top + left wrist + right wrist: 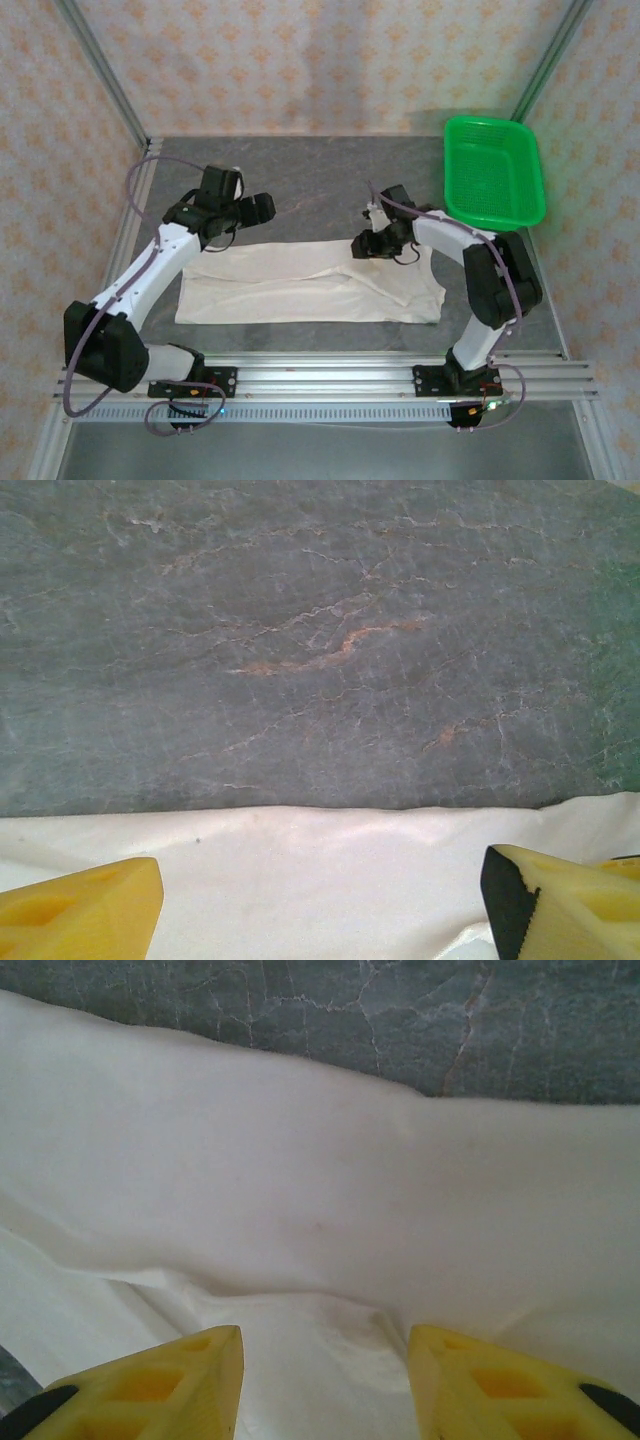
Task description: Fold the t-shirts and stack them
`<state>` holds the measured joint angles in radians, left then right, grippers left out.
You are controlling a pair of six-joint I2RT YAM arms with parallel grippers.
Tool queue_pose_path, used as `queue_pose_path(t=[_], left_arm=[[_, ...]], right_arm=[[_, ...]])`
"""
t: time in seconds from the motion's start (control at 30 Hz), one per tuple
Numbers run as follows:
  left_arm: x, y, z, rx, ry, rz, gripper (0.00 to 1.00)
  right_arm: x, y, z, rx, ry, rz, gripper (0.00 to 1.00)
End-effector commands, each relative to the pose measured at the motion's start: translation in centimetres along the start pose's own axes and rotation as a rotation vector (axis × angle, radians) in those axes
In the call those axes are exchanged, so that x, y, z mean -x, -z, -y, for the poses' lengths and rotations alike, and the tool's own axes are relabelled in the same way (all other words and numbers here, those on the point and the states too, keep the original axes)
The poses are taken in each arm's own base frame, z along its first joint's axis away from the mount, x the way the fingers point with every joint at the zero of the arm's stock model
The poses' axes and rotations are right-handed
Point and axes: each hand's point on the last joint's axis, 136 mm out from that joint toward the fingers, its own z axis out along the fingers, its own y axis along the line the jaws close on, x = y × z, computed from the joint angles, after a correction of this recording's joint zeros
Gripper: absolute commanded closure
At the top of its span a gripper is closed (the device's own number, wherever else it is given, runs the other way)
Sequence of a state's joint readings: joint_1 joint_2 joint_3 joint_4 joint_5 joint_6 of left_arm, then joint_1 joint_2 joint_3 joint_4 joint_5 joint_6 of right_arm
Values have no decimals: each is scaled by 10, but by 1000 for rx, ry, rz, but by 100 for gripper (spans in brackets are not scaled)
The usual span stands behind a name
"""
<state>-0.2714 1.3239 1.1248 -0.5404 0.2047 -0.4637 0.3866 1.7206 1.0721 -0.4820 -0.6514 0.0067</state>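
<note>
Grey worktop, t-shirt in a long strip: left fingers and right fingers, both spread and empty, should pinch its far edge evenly, folding without wrinkles.

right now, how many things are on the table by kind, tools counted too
t-shirt: 1
basket: 1
tools: 0
total: 2
</note>
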Motion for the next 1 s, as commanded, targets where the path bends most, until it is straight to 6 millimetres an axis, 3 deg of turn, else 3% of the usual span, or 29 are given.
queue_pose_path(t=[0.0, 0.33, 0.63, 0.97], left_arm=[[-2, 17, -9, 49, -15, 12, 16], [7, 47, -22, 116, -22, 87, 16], [25, 81, -28, 161, -44, 177, 9], [22, 99, -43, 204, -42, 214, 7]], right_arm=[[3, -1, -2, -10, 47, -10, 56], [-2, -8, 1, -32, 59, -26, 73], [-1, -5, -1, -37, 61, -5, 94], [-10, 2, -28, 14, 91, 15, 100]])
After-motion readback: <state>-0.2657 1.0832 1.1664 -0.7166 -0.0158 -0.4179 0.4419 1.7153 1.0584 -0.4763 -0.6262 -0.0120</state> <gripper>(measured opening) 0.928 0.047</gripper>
